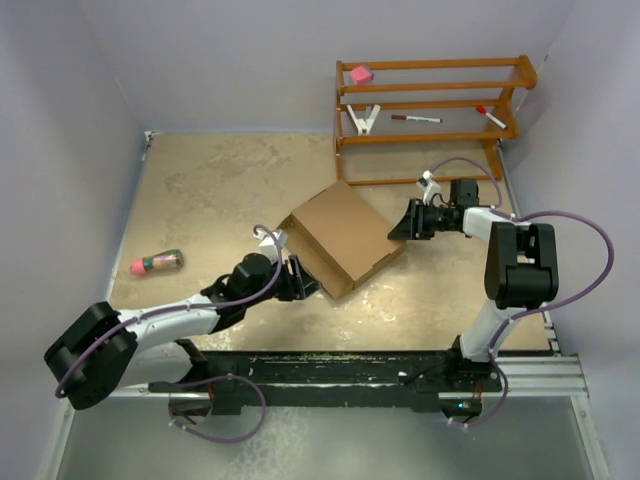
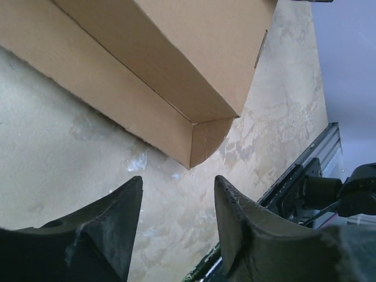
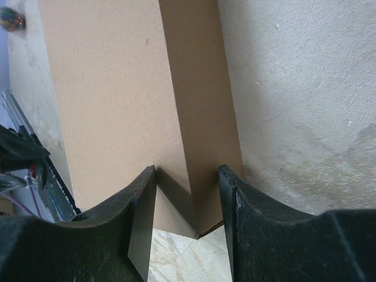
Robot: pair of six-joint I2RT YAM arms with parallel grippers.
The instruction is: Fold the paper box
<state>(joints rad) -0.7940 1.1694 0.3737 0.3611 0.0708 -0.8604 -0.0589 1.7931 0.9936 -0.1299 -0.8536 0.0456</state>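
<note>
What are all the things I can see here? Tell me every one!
paper box: one, brown, middle of the table
rack: one, orange wood, table's far right
block: one, pink, top of the rack
clip: one, white, on the rack
markers: two, red and white, on the rack
bottle: one, pink-capped, lying at the table's left
table: one, beige, under everything
left fingers: two, black, apart, near the box's near corner
right fingers: two, black, gripping the box's right corner
</note>
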